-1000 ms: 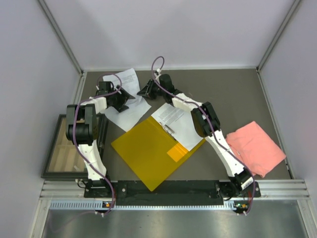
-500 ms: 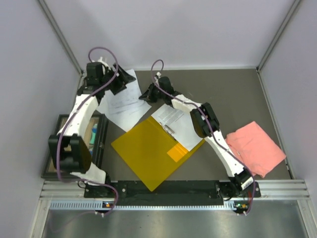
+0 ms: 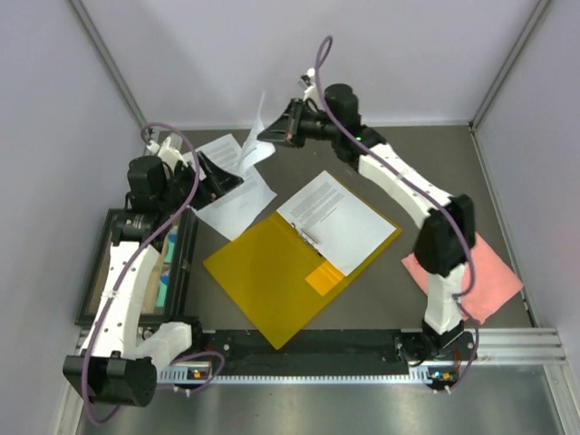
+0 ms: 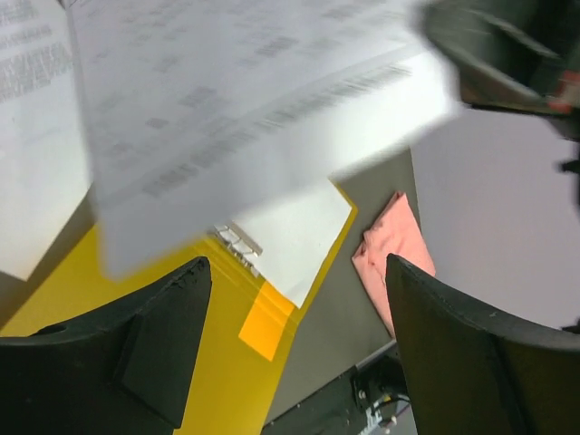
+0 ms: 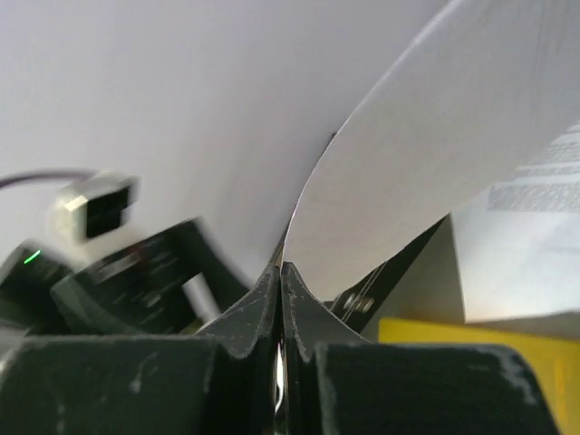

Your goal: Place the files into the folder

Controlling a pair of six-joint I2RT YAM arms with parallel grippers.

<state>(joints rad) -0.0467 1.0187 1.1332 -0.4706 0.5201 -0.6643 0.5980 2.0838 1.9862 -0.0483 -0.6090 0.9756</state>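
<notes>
Holding a raised sheet clamped in right gripper jaws, left gripper jaws apart, empty; one page in the open folder, loose files left on the table.

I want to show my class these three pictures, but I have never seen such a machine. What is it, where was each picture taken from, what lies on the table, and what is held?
These are two robot arms bolted to the near edge of a table, each ending in a two-finger gripper. The wide picture looks down from above and behind them; the other two come from cameras on the wrists. On the table lie an open yellow folder with a printed sheet in it, loose sheets beyond it on the left, and a pink cloth on the right. The right gripper is shut on a lifted sheet, held up off the table. The left gripper is open and holds nothing.
</notes>
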